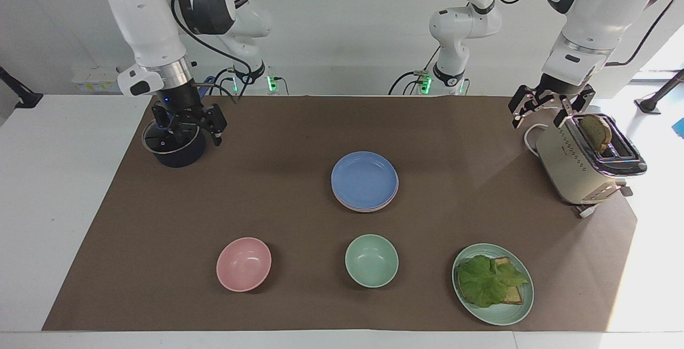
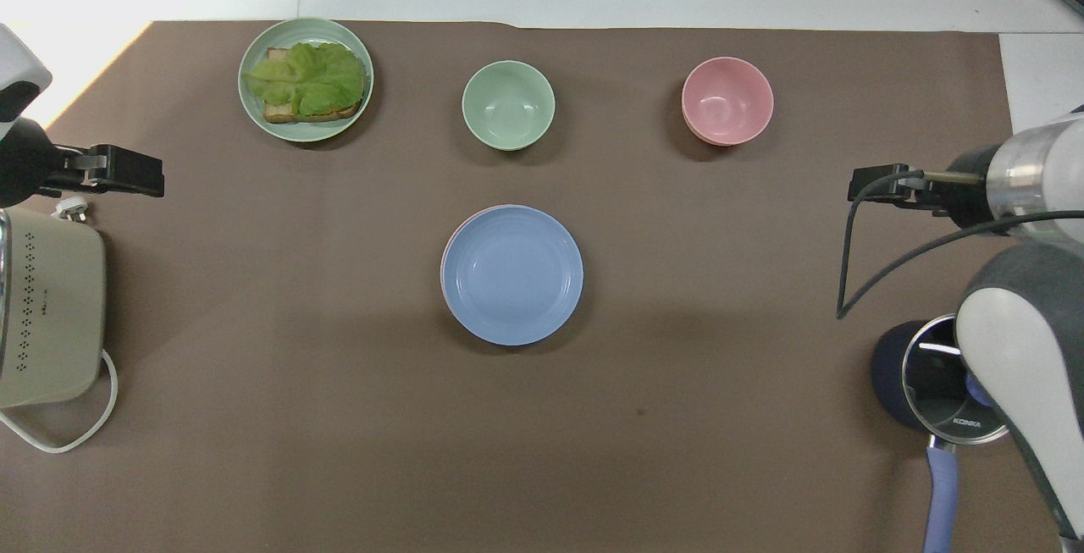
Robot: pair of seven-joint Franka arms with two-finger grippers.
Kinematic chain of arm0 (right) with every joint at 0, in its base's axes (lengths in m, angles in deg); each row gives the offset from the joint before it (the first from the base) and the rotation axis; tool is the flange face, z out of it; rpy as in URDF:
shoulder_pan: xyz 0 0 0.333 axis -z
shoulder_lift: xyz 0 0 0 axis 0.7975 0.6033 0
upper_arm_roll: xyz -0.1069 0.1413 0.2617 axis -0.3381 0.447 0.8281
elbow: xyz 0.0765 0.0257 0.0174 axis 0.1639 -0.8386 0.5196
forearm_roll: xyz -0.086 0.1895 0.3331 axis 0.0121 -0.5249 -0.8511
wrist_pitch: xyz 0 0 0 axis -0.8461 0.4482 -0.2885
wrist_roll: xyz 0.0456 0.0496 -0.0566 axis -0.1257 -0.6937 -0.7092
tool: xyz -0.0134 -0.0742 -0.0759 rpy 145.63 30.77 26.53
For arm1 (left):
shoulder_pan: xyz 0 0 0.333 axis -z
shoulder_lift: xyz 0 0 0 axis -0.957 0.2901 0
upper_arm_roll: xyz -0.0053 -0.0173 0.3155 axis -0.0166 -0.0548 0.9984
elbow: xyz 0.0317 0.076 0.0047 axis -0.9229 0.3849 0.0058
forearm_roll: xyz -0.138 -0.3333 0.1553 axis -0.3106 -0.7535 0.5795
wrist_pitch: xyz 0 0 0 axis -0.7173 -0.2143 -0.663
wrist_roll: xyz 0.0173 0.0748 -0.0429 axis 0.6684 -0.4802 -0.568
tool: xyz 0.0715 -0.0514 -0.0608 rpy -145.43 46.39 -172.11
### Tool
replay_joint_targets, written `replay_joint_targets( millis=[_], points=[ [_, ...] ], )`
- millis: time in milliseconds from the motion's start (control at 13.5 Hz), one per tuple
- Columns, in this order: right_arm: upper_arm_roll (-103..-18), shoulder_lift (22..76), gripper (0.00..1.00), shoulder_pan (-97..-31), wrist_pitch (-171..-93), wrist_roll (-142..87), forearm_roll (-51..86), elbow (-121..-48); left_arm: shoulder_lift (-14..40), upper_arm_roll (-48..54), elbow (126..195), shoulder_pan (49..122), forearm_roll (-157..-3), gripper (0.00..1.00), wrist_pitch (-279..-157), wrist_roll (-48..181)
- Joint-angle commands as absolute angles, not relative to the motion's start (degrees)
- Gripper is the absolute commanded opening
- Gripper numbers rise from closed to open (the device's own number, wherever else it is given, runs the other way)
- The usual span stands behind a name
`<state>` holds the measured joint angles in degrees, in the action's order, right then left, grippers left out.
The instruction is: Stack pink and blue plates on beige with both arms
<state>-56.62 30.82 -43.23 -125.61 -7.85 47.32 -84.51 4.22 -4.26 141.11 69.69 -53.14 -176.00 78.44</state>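
A: Blue plate [image 1: 364,178] on top of the stack, mid-mat, well clear of every edge. Pink plate [image 1: 357,206] just a thin rim showing beneath it. Possibly a beige plate under those, but not made out from either view.

B: Right arm [image 1: 155,23]?

A: Folded back toward its own end of the table, forearm nearly upright, wrist pointing down. Right gripper [image 1: 188,124] hanging over bare mat beside the lidded saucepan [image 1: 173,146] by the mat's edge nearest the robots. Fingers spread wide, holding nothing.

B: And the left arm [image 1: 593,12]?

A: Parked, waiting. Forearm sloping down from high up, wrist pointing almost straight down. Left gripper [image 1: 545,106] over the cream toaster [image 1: 580,164], by the end farther from the robots. Fingers apart, empty. Slice of toast [image 1: 596,131] standing in the slot.

B: Along the mat's edge farthest from the robots?

A: Pink bowl [image 1: 243,264], green bowl [image 1: 371,260], then green plate [image 1: 513,311] with bread and lettuce [image 1: 489,280] toward the corner at the left arm's end. All apart from the stack.
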Motion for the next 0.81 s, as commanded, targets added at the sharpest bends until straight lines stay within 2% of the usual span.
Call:
replay_joint_targets(
  millis=[0, 443, 739],
  points=[
    [-56.36, 32.16, 1.00, -42.87, -118.51, -8.68, 49.85, -78.85, 3.72, -4.41, 141.05, 69.09, -53.80, 1.00, -175.11, 78.72],
    [-56.36, 32.16, 1.00, -43.14, -114.79, -8.77, 49.86, -77.07, 3.72, -4.41, 140.97, 69.09, -53.88, 1.00, -175.11, 78.72],
    [-56.27, 34.00, 1.00, -43.05, -106.99, -8.86, 52.38, -70.32, 3.72, -4.41, 141.05, 69.09, -53.88, 1.00, -175.11, 78.72]
  ],
)
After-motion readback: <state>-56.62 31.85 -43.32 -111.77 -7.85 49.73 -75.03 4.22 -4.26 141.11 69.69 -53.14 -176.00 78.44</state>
